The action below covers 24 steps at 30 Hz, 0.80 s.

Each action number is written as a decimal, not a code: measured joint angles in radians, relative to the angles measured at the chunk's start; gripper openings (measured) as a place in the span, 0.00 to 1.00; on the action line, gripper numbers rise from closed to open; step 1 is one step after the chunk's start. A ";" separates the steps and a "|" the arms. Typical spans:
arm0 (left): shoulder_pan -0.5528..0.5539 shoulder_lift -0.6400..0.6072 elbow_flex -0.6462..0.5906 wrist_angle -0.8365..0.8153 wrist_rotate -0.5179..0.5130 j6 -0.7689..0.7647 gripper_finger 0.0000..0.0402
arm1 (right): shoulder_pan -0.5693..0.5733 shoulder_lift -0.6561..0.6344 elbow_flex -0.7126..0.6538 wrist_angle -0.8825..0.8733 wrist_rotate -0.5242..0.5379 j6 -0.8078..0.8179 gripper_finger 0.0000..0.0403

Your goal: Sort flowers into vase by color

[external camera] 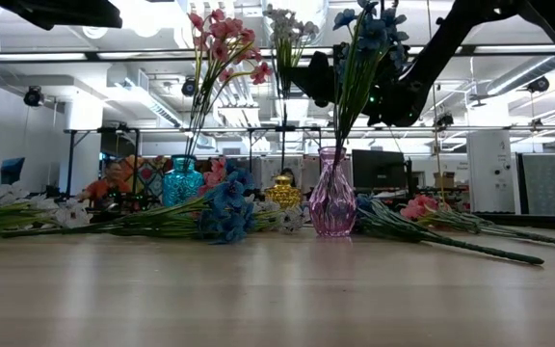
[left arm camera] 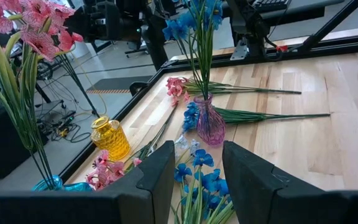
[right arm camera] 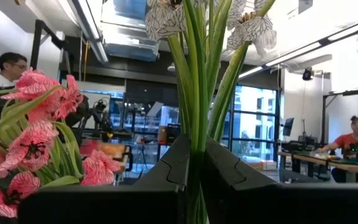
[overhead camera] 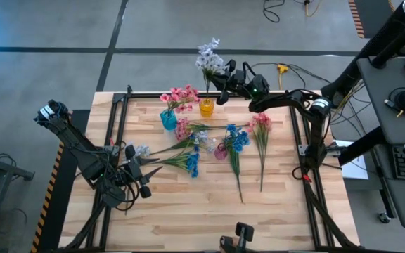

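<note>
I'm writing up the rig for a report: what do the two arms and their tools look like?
Both arms are dark, jointed tubes. The left arm ends in a black tool with broad, flat, angular fingers. The right arm has a small green light near its tool.

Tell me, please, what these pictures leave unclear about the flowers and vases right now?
- Yellow vase: high view; whether the white spray held by the right gripper has its stem tip inside is hard to judge from above.
- Teal vase: left wrist view; the left gripper covers most of it.
- White spray's stem end: right wrist view; hidden between the jaws.
- Loose flowers at left: low view; too blurred to count.
</note>
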<state>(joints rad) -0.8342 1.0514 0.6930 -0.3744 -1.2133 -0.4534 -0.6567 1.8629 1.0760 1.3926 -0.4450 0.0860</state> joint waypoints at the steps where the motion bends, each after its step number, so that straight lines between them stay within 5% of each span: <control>1: 0.000 0.000 0.000 0.000 0.000 0.000 0.30 | 0.000 0.000 0.000 0.000 0.000 0.000 0.04; 24: 0.000 0.000 0.000 0.000 0.002 0.000 0.30 | 0.000 0.000 0.000 -0.005 0.001 -0.019 0.04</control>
<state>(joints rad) -0.8341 1.0512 0.6930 -0.3748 -1.2118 -0.4534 -0.6567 1.8629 1.0756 1.3880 -0.4438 0.0666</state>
